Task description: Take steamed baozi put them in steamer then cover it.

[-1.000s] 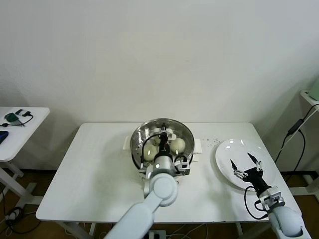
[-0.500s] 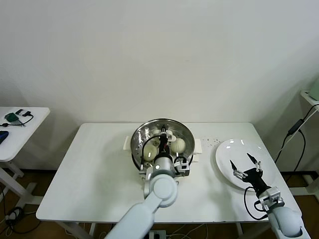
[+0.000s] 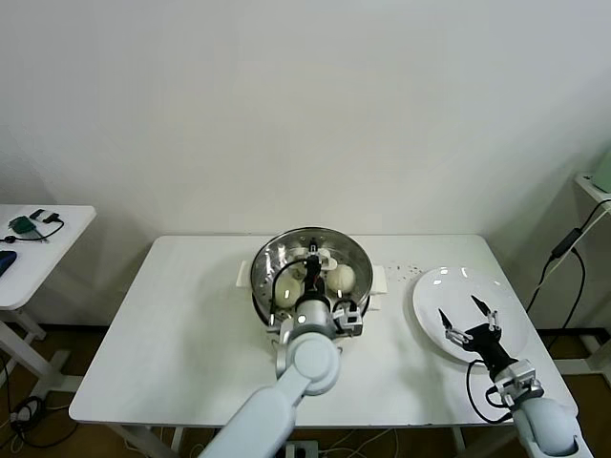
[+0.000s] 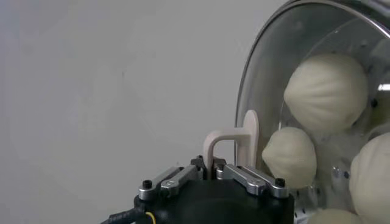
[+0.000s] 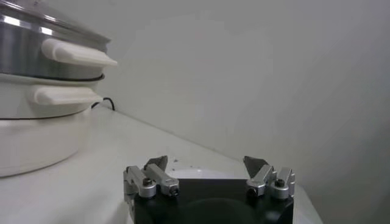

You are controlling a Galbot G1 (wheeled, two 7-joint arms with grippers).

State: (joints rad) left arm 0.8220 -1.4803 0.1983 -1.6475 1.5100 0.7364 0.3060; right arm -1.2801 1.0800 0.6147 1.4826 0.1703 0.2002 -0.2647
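Covering step: left pincer (image 4: 214, 172) grips the glass cover's (image 3: 307, 260) handle, cover seated on the steamer (image 3: 262, 296) (baozi (image 4: 326, 91) inside); next, release. Right pincer (image 3: 470, 322) spread wide over the plate (image 3: 431, 289).

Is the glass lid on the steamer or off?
On: the cover sits over the baozi in the steamer, left gripper at its handle.

The steamer (image 3: 310, 277) stands on the worktop (image 3: 181, 334) near the middle of its far edge. The steamed baozi (image 3: 341, 278) lie inside it, and the cover (image 3: 310, 250) sits on top. The left hand (image 3: 312, 272) is over the steamer, at the cover's handle (image 4: 234, 146). Near the right edge lies a plate (image 3: 458, 286), and the right hand (image 3: 470, 319) hovers above its near part.
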